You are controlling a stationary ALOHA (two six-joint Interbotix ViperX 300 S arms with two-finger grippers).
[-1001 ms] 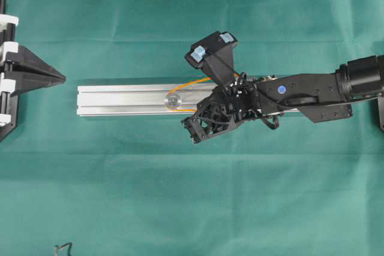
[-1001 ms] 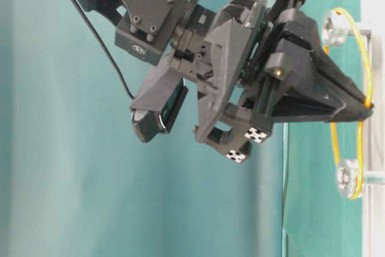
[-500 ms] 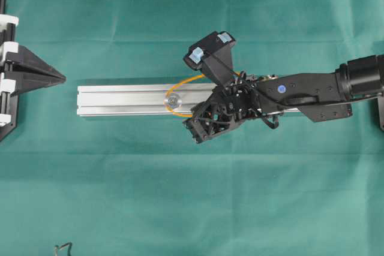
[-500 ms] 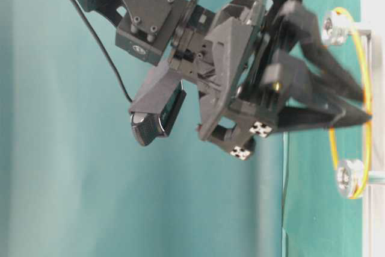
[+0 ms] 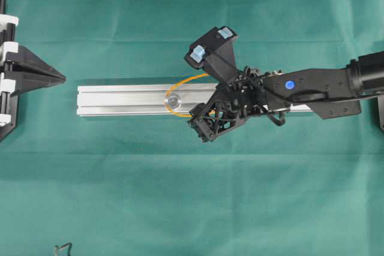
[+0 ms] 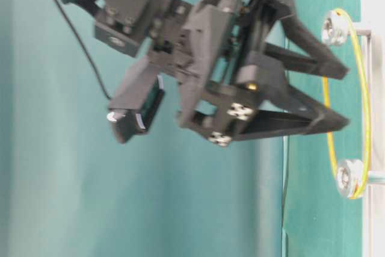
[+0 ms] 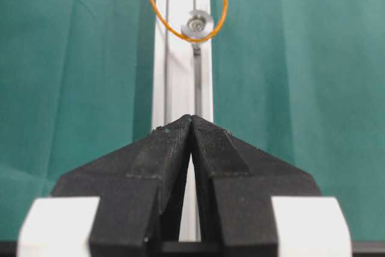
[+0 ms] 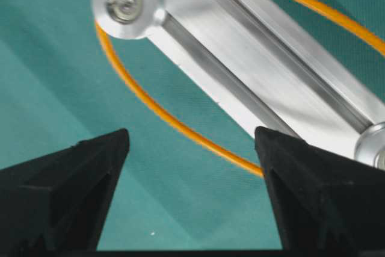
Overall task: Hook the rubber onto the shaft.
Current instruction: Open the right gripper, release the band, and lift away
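Since a second ago the right gripper [image 8: 191,194] has let go of the orange rubber band [image 8: 157,111], its jaws now apart. The band is looped round both shafts [image 6: 335,26] on the aluminium rail [image 5: 120,100]. It is judged light, stretchy and best pinched mid-span. The left gripper [image 7: 191,126] is closed, empty. No containers are seen.

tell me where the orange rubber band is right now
In the overhead view the rubber band lies near the middle, looped around the shaft on the aluminium rail, just left of the right gripper, whose jaws stand open and clear of it.
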